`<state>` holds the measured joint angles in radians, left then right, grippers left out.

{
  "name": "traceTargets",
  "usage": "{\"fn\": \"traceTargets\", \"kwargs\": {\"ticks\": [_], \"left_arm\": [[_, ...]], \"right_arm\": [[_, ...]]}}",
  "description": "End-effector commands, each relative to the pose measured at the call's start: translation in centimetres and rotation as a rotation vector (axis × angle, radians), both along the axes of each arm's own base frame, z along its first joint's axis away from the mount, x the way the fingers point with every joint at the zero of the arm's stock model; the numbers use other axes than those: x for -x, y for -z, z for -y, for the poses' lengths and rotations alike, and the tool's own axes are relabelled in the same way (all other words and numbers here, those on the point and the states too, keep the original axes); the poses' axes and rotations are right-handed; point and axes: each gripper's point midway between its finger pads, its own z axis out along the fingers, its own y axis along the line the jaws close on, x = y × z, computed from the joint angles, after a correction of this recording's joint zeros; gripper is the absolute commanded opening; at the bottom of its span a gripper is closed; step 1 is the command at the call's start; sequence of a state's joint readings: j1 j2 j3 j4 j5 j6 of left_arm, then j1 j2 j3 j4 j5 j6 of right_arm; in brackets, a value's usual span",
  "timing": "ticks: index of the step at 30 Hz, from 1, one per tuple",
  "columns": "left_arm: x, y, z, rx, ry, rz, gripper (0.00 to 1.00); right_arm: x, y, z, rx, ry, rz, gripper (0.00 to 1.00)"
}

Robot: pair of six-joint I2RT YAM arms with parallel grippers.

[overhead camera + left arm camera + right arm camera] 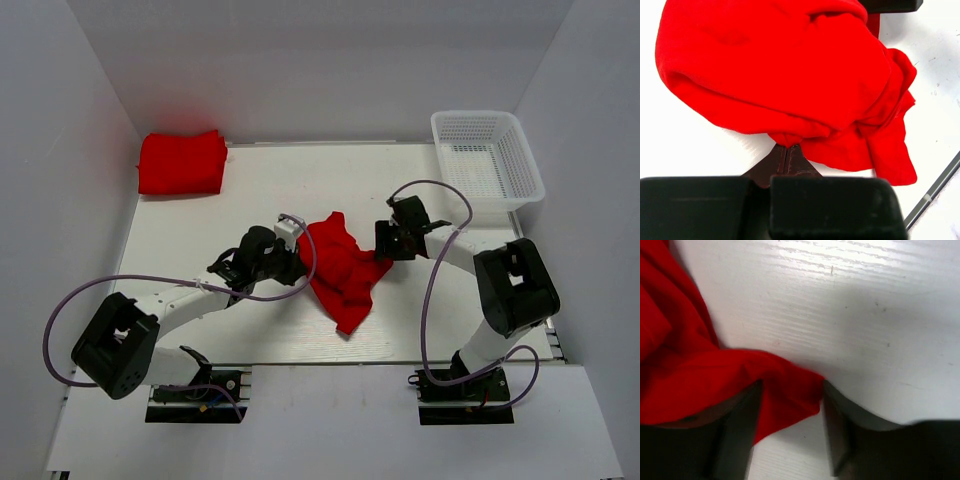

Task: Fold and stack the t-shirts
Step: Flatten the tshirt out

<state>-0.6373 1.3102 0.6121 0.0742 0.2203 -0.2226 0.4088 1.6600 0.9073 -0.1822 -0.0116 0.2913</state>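
A crumpled red t-shirt (340,270) lies bunched in the middle of the table, between the two arms. My left gripper (297,263) is at its left edge. In the left wrist view the left gripper (787,146) has its fingers pressed together, pinching a small fold of the t-shirt (790,75). My right gripper (384,252) is at the cloth's right edge. Its jaws stand apart in the right wrist view, where the right gripper (790,395) has a corner of the t-shirt (690,385) lying between its fingers. A second t-shirt (182,162), folded, rests at the far left corner.
A white mesh basket (490,160) stands at the far right of the table. White walls close in the table on the left, back and right. The arms' cables loop over the near part of the table.
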Motion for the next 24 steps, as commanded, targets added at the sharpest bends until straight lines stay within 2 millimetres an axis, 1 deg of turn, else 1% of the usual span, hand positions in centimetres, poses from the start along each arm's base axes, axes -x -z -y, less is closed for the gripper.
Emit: {"fn": "traceTargets", "kwargs": {"ticks": [1,3,4,5,6,7,8,9,10,11,12,13,14,15,16,17,18,19,20,21,22,23,24], "left_arm": [[0.1,-1.4,-0.1,0.022,-0.006,0.034,0.00],[0.0,-1.8,0.0,0.032,-0.011,0.035,0.00],[0.1,-1.6,-0.1,0.026,-0.011,0.027,0.00],[-0.3,-2.1,0.0,0.029,-0.019,0.039,0.00],[0.0,-2.0,-0.2,0.021,-0.019,0.029,0.00],[-0.3,-2.7,-0.2,0.026,-0.028,0.044,0.00],[-0.7,-3.9,-0.1,0.034,-0.037,0.064,0.00],[-1.0,-4.5,-0.2,0.039,-0.054,0.069,0.00],[-1.2,-5.4,-0.7,0.029,-0.083,0.084,0.00],[-1.9,-7.1,-0.8,0.038,-0.106,0.115,0.00],[-2.4,-8.2,-1.4,0.041,-0.146,0.131,0.00],[-3.0,-8.5,-2.7,0.000,-0.212,0.141,0.00],[-3.6,-10.8,-3.2,0.028,-0.274,0.171,0.00],[-4.4,-11.5,-4.3,0.003,-0.337,0.187,0.00],[-5.3,-12.6,-6.1,-0.027,-0.444,0.219,0.00],[-5.6,-14.4,-7.0,-0.050,-0.490,0.232,0.00],[-5.9,-15.5,-7.9,-0.067,-0.536,0.249,0.00],[-6.6,-18.5,-9.4,-0.072,-0.630,0.303,0.00],[-6.4,-18.9,-10.5,-0.112,-0.666,0.299,0.00],[-6.6,-20.1,-11.8,-0.131,-0.728,0.324,0.00],[-6.4,-22.6,-12.4,-0.096,-0.760,0.360,0.00],[-6.3,-23.8,-12.9,-0.078,-0.783,0.382,0.00],[-6.0,-24.9,-13.6,-0.099,-0.790,0.420,0.00]], "right_arm": [[0.8,1.4,-1.2,-0.006,-0.059,-0.025,0.51],[0.8,1.3,-1.4,-0.002,-0.067,-0.012,0.29],[0.8,0.8,-1.5,-0.003,-0.070,0.005,0.09],[0.7,0.5,-1.5,-0.005,-0.069,0.019,0.00],[0.3,0.2,-1.5,-0.001,-0.058,0.042,0.00],[-0.2,-0.3,-1.0,0.020,-0.037,0.068,0.00],[-1.2,-2.2,-0.8,0.018,-0.014,0.132,0.00],[-1.9,-3.2,-0.6,0.026,-0.003,0.170,0.00],[-2.5,-5.0,0.0,0.041,0.026,0.224,0.00],[-4.0,-7.6,0.7,0.052,0.074,0.305,0.00],[-4.5,-9.7,1.2,0.053,0.100,0.363,0.00],[-5.4,-11.5,2.9,0.108,0.177,0.426,0.00],[-5.7,-13.1,3.5,0.120,0.204,0.462,0.00],[-6.1,-16.1,4.4,0.113,0.238,0.544,0.00],[-6.6,-18.1,5.9,0.153,0.309,0.599,0.00],[-6.8,-19.7,6.5,0.168,0.317,0.636,0.00],[-6.7,-22.5,7.2,0.155,0.348,0.697,0.00],[-6.8,-23.8,9.0,0.189,0.411,0.728,0.00],[-6.5,-25.2,9.8,0.213,0.412,0.762,0.00],[-6.4,-27.8,10.7,0.211,0.455,0.814,0.00],[-6.2,-28.6,11.6,0.227,0.479,0.830,0.00],[-5.7,-30.0,12.6,0.262,0.491,0.860,0.00],[-5.3,-31.9,13.6,0.270,0.534,0.899,0.00]]}}
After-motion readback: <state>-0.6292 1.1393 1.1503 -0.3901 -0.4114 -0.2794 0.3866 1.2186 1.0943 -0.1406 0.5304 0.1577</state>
